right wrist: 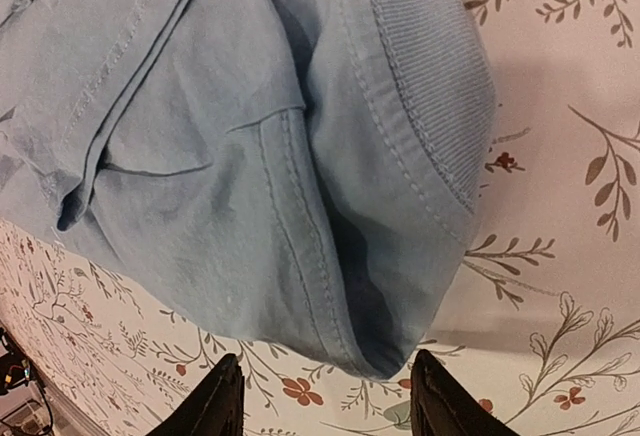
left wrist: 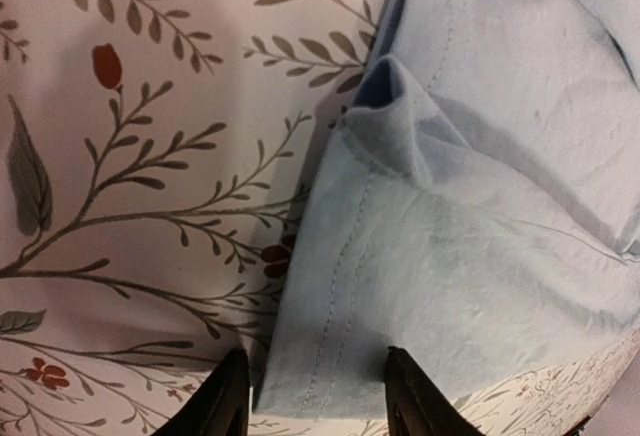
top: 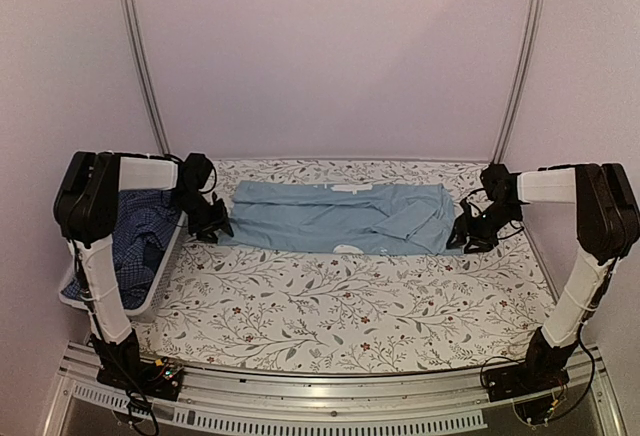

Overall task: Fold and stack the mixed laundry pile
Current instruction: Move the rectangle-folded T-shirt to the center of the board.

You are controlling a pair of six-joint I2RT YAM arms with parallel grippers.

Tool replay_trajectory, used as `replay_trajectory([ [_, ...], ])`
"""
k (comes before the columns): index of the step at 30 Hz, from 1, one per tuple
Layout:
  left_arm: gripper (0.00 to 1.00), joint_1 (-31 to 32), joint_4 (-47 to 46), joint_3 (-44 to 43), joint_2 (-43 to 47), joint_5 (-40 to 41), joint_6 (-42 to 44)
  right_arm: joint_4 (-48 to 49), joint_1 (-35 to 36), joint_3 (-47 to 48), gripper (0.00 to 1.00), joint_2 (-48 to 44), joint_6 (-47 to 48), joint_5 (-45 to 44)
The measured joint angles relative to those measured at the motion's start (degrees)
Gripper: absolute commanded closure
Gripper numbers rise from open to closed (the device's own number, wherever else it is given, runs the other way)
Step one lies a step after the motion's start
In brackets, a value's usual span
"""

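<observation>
A light-blue shirt (top: 340,218) with a white print lies folded lengthwise across the back of the floral table. My left gripper (top: 212,224) is open at its left end; in the left wrist view the hemmed corner (left wrist: 330,356) lies between the spread fingertips (left wrist: 225,401). My right gripper (top: 468,236) is open at its right end; the right wrist view shows the ribbed collar end (right wrist: 400,156) just ahead of the spread fingertips (right wrist: 440,396). A dark blue small-check shirt (top: 140,236) lies in the white basket (top: 160,276) at the left.
The table carries a floral cloth (top: 340,306). Metal uprights (top: 140,56) stand at the back corners in front of a plain wall. A metal rail (top: 320,396) runs along the near edge.
</observation>
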State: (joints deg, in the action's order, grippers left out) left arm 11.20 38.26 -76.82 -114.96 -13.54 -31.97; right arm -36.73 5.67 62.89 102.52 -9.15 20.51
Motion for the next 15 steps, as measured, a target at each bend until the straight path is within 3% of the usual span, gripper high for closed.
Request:
replay_trajectory([
  [3, 0.68, 0.11, -0.17, 0.0, -0.15, -0.17, -0.17, 0.57, 0.07, 0.0, 0.6, 0.52, 0.42, 0.17],
  [8, 0.85, 0.2, -0.9, -0.07, -0.7, -0.68, -0.17, 1.27, 0.55, 0.07, 0.97, 2.75, 0.85, 0.66],
  [11, 1.0, 0.28, -0.61, -0.07, -0.83, -0.68, 0.2, 0.85, 0.66, 0.33, 1.0, 3.08, 0.79, 0.09],
  [15, 1.0, 0.55, 0.87, -0.07, -0.83, 0.24, 0.22, -0.92, 0.61, 0.81, 1.0, 2.97, 0.07, -2.32],
])
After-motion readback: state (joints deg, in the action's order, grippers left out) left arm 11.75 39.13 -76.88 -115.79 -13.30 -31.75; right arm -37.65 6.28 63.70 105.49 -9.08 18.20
